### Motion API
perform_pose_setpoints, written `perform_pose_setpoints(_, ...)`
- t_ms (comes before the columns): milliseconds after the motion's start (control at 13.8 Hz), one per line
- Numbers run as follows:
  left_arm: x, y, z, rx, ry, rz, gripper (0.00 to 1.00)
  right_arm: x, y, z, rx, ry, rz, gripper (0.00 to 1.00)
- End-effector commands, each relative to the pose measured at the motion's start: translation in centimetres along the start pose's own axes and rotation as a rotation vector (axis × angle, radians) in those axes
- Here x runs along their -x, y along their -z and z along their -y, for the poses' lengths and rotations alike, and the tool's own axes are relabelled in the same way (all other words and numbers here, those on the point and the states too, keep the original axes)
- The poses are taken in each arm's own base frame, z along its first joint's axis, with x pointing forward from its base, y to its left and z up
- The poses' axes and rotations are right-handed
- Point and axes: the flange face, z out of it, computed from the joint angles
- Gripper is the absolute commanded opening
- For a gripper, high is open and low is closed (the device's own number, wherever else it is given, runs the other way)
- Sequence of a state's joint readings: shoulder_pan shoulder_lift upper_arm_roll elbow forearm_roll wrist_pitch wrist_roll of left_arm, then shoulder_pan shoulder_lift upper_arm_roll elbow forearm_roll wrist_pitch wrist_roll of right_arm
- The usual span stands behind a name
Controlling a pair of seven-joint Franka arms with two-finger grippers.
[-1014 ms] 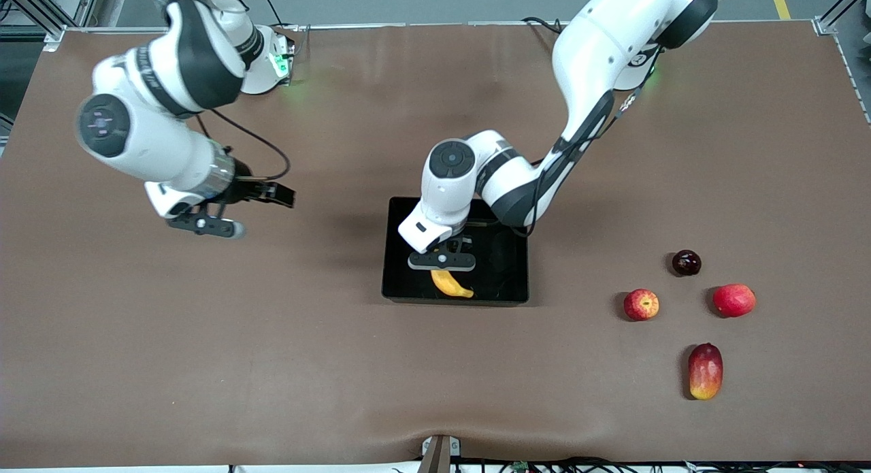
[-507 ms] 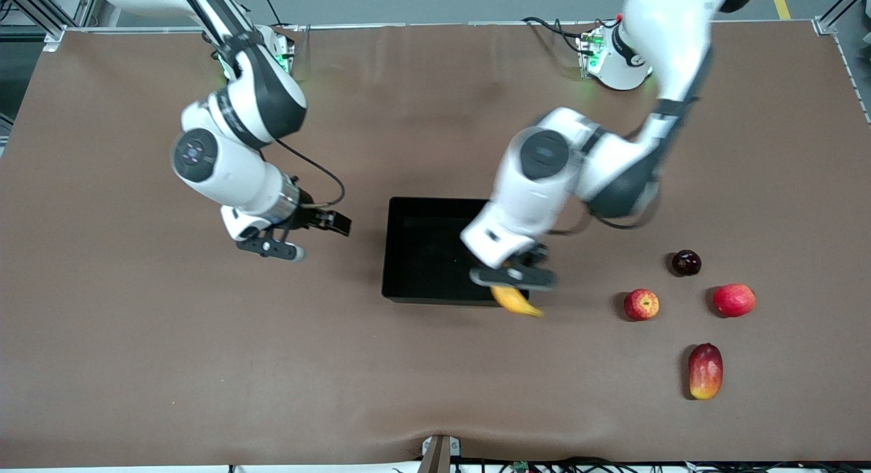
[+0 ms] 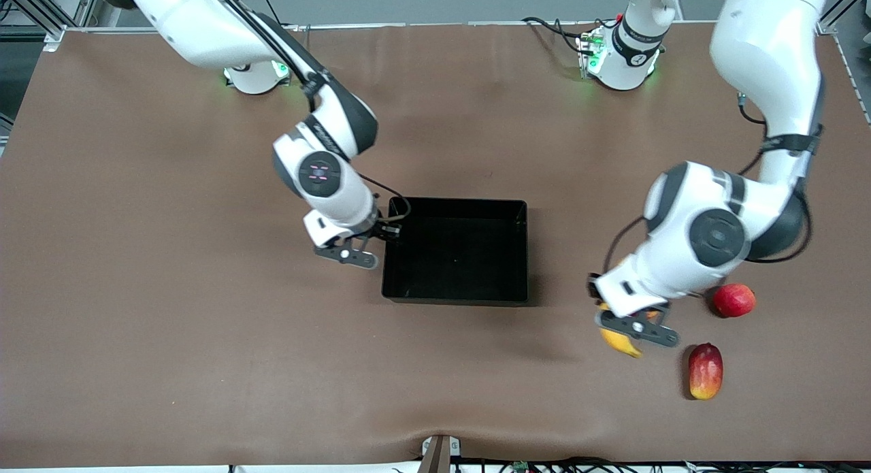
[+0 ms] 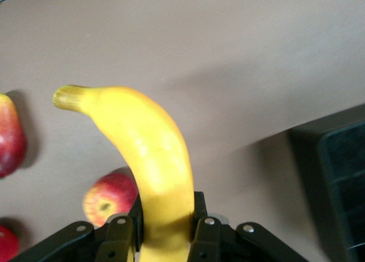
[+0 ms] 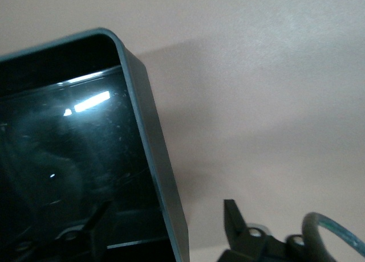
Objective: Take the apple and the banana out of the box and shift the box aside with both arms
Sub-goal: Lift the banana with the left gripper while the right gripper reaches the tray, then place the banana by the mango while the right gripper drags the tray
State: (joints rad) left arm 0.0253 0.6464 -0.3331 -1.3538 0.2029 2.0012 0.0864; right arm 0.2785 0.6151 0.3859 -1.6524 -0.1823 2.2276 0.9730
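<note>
My left gripper (image 3: pixel 636 327) is shut on the yellow banana (image 3: pixel 618 341) and holds it over the table, right above the apple, which it hides in the front view. The left wrist view shows the banana (image 4: pixel 149 159) between the fingers (image 4: pixel 201 216) and the red-yellow apple (image 4: pixel 109 197) below. The black box (image 3: pixel 454 202) stands mid-table with nothing in it. My right gripper (image 3: pixel 350 252) is open, above the box's wall toward the right arm's end. In the right wrist view (image 5: pixel 165 230) one finger (image 5: pixel 234 216) is outside that wall (image 5: pixel 153 154) and the other over the box.
A red-yellow mango (image 3: pixel 705 371) lies nearest the front camera, at the left arm's end. A round red fruit (image 3: pixel 733 300) lies farther from the camera, beside the left arm's wrist. The plum is hidden. The box's corner shows in the left wrist view (image 4: pixel 342 176).
My left gripper lifted the banana out of the box and carried it toward the left arm's end, over the apple. My right gripper moved in over the box's wall.
</note>
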Motion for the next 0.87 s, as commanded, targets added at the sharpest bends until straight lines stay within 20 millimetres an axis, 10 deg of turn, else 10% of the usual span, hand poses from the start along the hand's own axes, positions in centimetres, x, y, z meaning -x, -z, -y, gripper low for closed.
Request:
perform_pose_setpoints(0, 0.4, -2.7, 3.6, 0.035, -0.113, 0.004, 0.00, -0.6, -1.1, 0.8, 0.014, 0.016, -0.036, 0.67)
perform_pose_setpoints(217, 0.9, -5.3, 8.1, 0.003, -0.246, -0.030, 0.00, -0.4, -2.0, 1.0, 0.018, 0.028, -0.034, 0.06)
perform_pose_setpoints(290, 1.1, -6.3, 9.5, -0.004, -0.318, -0.037, 0.00, -0.5, -2.0, 0.9, 0.018, 0.025, -0.032, 0.00)
perform_pose_setpoints(796, 2.8, -11.3, 13.9, -0.022, -0.358, -0.025, 0.00, -2.6, 0.8, -2.0, 0.074, 0.044, 0.003, 0.00)
